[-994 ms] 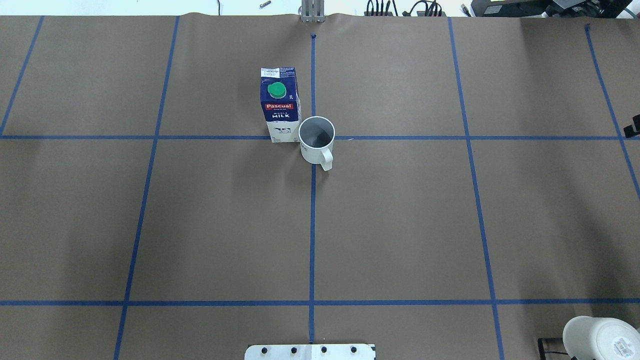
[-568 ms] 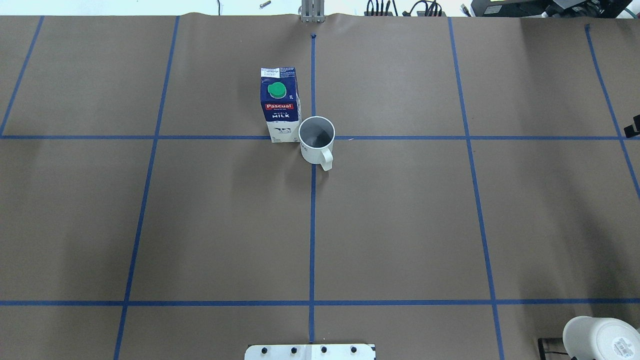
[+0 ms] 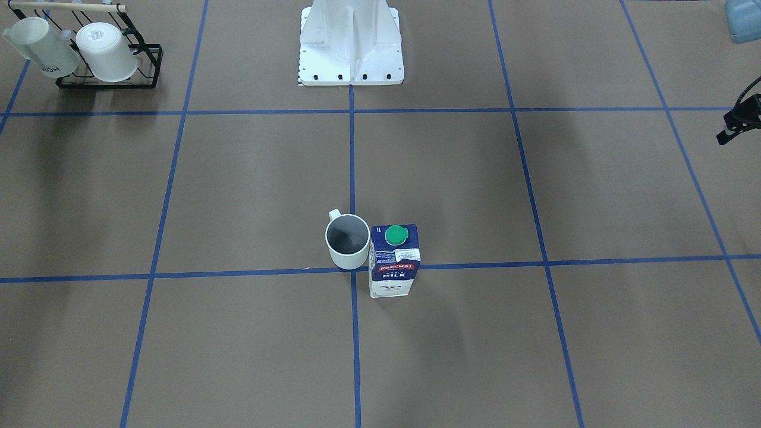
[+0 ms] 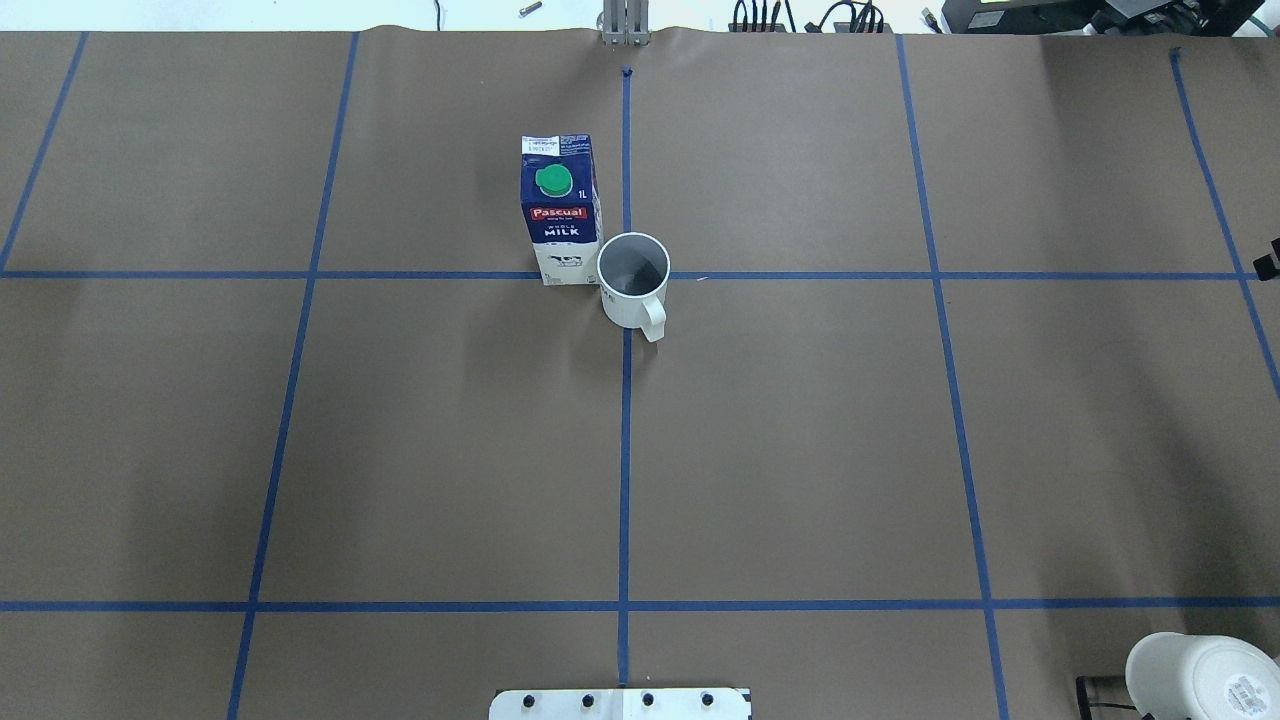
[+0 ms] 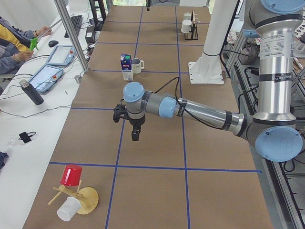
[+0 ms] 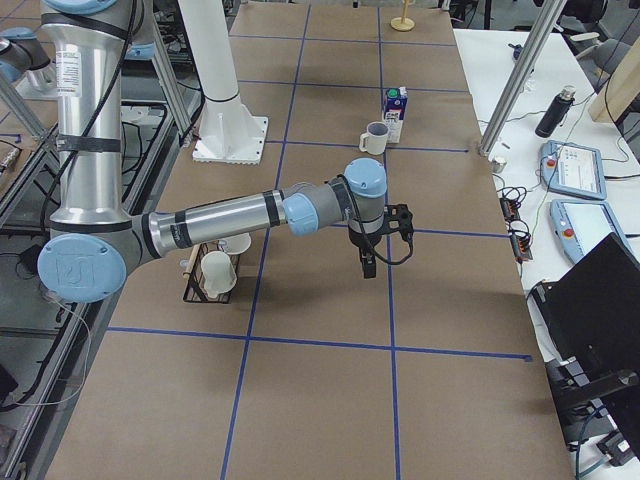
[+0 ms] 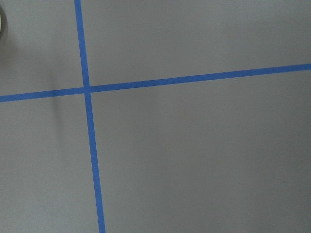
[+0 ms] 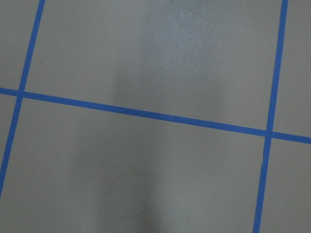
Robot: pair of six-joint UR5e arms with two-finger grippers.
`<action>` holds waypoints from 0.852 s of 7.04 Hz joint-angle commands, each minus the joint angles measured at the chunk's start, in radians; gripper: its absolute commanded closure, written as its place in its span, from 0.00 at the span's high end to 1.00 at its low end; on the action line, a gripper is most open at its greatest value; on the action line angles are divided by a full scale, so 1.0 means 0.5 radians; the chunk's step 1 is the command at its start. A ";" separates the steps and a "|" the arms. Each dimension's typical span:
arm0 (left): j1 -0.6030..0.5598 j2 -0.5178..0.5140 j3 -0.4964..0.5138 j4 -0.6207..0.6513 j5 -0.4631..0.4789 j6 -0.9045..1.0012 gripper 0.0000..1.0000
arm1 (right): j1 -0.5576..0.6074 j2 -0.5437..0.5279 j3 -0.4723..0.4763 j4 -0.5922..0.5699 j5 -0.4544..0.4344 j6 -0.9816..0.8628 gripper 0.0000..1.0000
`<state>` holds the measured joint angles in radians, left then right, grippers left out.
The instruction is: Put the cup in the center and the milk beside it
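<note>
The cup [image 4: 633, 280], a plain white mug with a grey inside, stands upright on the crossing of 2 blue tape lines [image 4: 800, 275] at the middle of the table [image 4: 800, 450]. Its small handle points toward the robot. It looks like glazed ceramic: stiff, smooth and likely slippery, light while empty, and breakable if dropped. The best hold is probably over the rim, pinching 1 wall, or across the round body clear of the handle.

The milk [image 4: 560, 215] stands upright just beside the cup, on the robot's left and slightly farther from the robot. Whether the 2 touch cannot be told. It is a tall rectangular carton, dark blue above and white below, with a round green cap on its sloped top and a red label. The card sides are flat and matte and would likely give under a hard squeeze. It is tall, so it may tip if pushed high up. A hold across 2 opposite flat sides at mid-height seems safest. How full it is cannot be seen.

By this layout, both placements look done.

The table is covered in brown paper. Both arms hang well apart from the pair, near opposite ends of the table. The left gripper [image 5: 119, 113] and the right gripper [image 6: 400, 225] are both wide open.
</note>
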<state>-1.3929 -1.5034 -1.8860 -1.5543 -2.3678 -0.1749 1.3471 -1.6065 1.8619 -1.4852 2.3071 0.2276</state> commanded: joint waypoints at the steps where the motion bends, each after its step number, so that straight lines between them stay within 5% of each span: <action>1: 0.000 -0.009 0.001 -0.002 0.002 0.000 0.98 | 0.003 0.022 -0.002 -0.033 0.000 -0.035 1.00; 6: 0.000 -0.021 0.032 -0.015 -0.001 0.003 0.98 | 0.003 0.025 -0.005 -0.015 -0.018 -0.032 1.00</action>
<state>-1.3923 -1.5139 -1.8803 -1.5600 -2.3676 -0.1739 1.3484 -1.5937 1.8597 -1.4944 2.3028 0.2117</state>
